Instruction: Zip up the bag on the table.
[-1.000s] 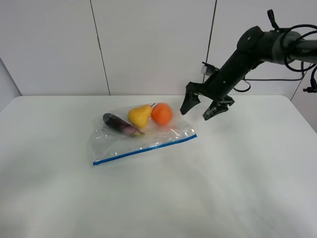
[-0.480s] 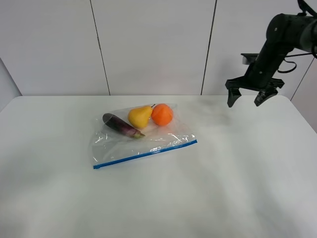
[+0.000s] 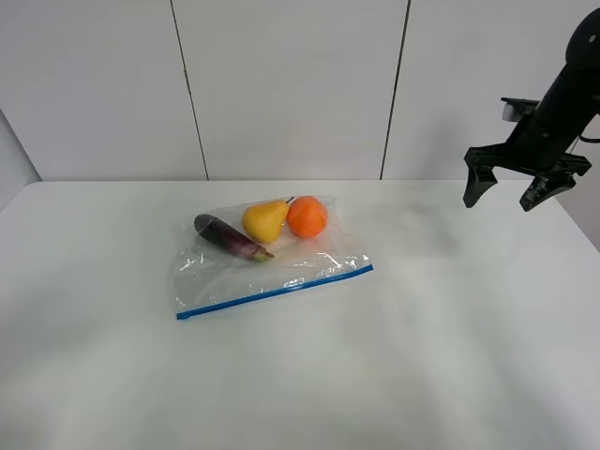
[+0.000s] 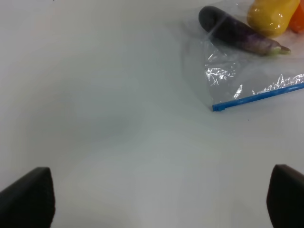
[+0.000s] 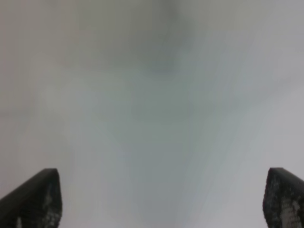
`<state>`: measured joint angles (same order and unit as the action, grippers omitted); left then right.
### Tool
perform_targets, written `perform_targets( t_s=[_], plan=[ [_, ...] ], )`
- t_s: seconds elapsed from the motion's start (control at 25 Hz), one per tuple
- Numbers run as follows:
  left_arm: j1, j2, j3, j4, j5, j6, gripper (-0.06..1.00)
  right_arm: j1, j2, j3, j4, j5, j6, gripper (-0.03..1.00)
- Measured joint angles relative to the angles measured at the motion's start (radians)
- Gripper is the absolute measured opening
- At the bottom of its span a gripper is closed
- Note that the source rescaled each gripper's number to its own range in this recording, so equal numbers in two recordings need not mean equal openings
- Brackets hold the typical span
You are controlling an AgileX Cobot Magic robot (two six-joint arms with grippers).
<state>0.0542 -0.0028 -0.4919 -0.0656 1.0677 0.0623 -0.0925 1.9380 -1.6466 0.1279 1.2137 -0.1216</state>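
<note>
On the white worktop point(image 3: 422, 356) lies the bag point(image 3: 267, 258), blue zipper strip point(image 3: 274, 292) facing forward. Right fingers point(image 3: 476, 183) hang spread apart, far right, well clear. Left fingers point(image 4: 28, 197) also spread wide.

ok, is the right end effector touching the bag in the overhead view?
No, the right end effector hangs open above the table's far right side, well clear of the bag.
</note>
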Motion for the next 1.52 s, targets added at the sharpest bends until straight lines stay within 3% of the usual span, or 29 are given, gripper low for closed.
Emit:
perform_targets(
  t_s=[0.52, 0.68, 0.8, 1.12, 1.52],
  plan=[
    [0.0, 0.0, 0.0, -0.001, 0.0, 0.0, 1.0, 0.0, -0.599, 0.529, 0.081, -0.018, -0.007, 0.92],
    [-0.001, 0.0, 0.0, -0.001, 0.0, 0.0, 1.0, 0.053, -0.776, 0.681, 0.072, -0.054, -0.006, 0.93],
    [-0.001, 0.0, 0.0, -0.001, 0.0, 0.0, 1.0, 0.104, -0.895, 0.8, 0.048, -0.069, -0.001, 0.92],
    [-0.001, 0.0, 0.0, -0.001, 0.0, 0.0, 1.0, 0.113, -1.245, 1.102, -0.097, -0.199, 0.069, 0.92],
    [-0.002, 0.0, 0.0, -0.001, 0.0, 0.0, 1.0, 0.116, -1.569, 1.152, -0.111, -0.198, 0.083, 0.92]
  ],
)
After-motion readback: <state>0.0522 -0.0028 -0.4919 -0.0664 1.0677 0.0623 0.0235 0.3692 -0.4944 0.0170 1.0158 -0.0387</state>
